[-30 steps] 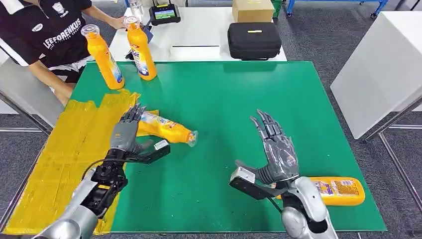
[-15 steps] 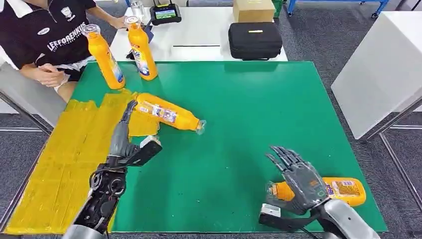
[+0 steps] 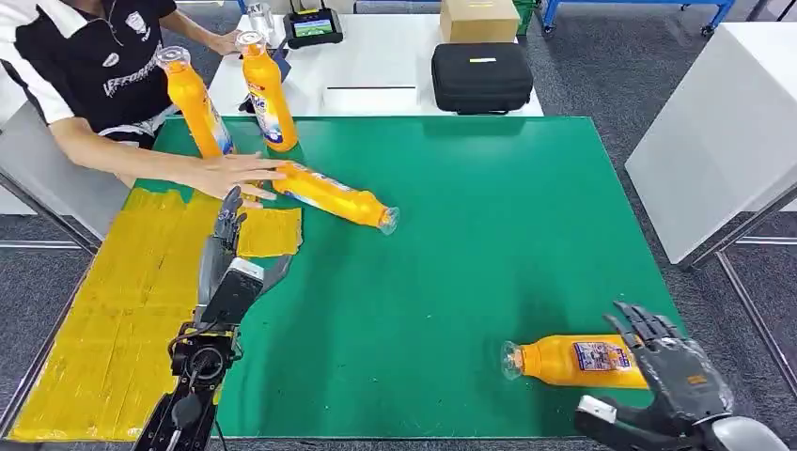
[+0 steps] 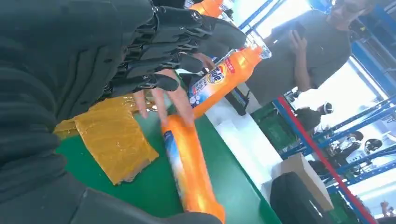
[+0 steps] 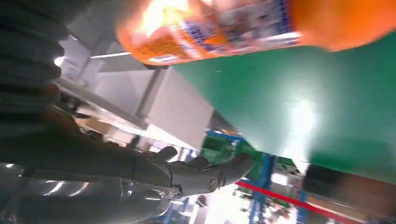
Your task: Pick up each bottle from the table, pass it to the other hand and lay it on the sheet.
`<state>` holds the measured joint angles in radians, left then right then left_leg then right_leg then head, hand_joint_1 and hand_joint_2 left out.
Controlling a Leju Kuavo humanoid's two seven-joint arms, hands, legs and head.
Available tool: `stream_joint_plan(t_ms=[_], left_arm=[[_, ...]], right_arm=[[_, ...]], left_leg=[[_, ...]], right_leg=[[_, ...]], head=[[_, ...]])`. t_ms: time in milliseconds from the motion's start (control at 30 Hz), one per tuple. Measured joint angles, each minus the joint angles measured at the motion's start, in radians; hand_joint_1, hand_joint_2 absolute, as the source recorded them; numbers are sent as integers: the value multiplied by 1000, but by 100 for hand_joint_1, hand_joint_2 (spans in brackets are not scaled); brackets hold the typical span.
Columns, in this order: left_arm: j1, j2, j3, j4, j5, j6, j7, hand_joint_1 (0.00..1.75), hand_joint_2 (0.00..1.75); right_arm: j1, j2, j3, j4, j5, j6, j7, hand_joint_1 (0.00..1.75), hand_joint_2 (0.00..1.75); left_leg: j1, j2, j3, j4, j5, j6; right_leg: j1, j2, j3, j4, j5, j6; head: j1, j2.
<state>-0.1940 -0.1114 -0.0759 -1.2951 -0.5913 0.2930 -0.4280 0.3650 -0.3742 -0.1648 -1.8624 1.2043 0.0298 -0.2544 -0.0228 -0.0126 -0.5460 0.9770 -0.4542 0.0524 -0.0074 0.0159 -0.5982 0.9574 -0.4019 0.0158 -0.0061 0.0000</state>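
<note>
- Now a person's hand (image 3: 230,174) rests on the base of the lying bottle (image 3: 336,195), which sat across the yellow sheet's (image 3: 113,301) edge a second ago and has since slid onto the green counter (image 3: 451,272), neck pointing away from the sheet.
- The left robot hand (image 3: 224,246) has let it go: its fingers are straight and apart, holding nothing, hovering over a loose yellow scrap (image 3: 269,231) just beside the sheet.
- The right robot hand (image 3: 679,374) has dropped low toward the counter's near edge, fingers spread and empty, just behind the base of the near bottle (image 3: 578,361); whether it touches that bottle I cannot tell.
- Two more bottles stand upright at the far corner, one (image 3: 195,108) beside the other (image 3: 267,92).
- Judging by this, no bottle lies fully on the sheet at present; the near bottle looks like the next pick, for the right robot hand to lift and pass across.
</note>
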Motion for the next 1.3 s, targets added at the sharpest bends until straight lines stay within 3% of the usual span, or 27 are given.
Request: stream_joint_plan(t_ms=[267, 1033, 1067, 1100, 1167, 1200, 1300], left_arm=[[-2, -4, 0, 4, 22, 5, 0, 0, 175], [-15, -12, -4, 56, 61, 27, -3, 0, 175], [-15, -13, -4, 57, 61, 27, -3, 0, 175], [-16, -13, -4, 59, 62, 28, -3, 0, 175], [-15, -13, -3, 62, 64, 30, -3, 0, 175], [-15, -13, -3, 63, 64, 31, -3, 0, 175], [-16, -16, -2, 68, 64, 32, -2, 0, 175]], right_arm=[[-7, 18, -42, 30, 42, 16, -6, 0, 175], [-234, 63, 31, 426, 53, 45, 3, 0, 175], [-240, 63, 36, 439, 53, 45, 4, 84, 175], [-249, 64, 40, 450, 53, 45, 6, 84, 175], [-267, 66, 46, 476, 56, 45, 18, 161, 175], [-278, 66, 52, 492, 58, 46, 24, 175, 175], [-309, 68, 69, 534, 68, 48, 35, 175, 175]], left_leg=[[0, 2, 0, 0, 0, 0], [0, 2, 0, 0, 0, 0], [0, 2, 0, 0, 0, 0], [0, 2, 0, 0, 0, 0], [0, 2, 0, 0, 0, 0], [0, 2, 1, 0, 0, 0], [0, 3, 2, 0, 0, 0]], right_leg=[[0, 0, 0, 0, 0, 0], [0, 0, 0, 0, 0, 0], [0, 0, 0, 0, 0, 0], [0, 0, 0, 0, 0, 0], [0, 0, 0, 0, 0, 0], [0, 1, 0, 0, 0, 0], [0, 1, 2, 0, 0, 0]], head=[[0, 0], [0, 0], [0, 0], [0, 0], [0, 0], [0, 0], [0, 0]])
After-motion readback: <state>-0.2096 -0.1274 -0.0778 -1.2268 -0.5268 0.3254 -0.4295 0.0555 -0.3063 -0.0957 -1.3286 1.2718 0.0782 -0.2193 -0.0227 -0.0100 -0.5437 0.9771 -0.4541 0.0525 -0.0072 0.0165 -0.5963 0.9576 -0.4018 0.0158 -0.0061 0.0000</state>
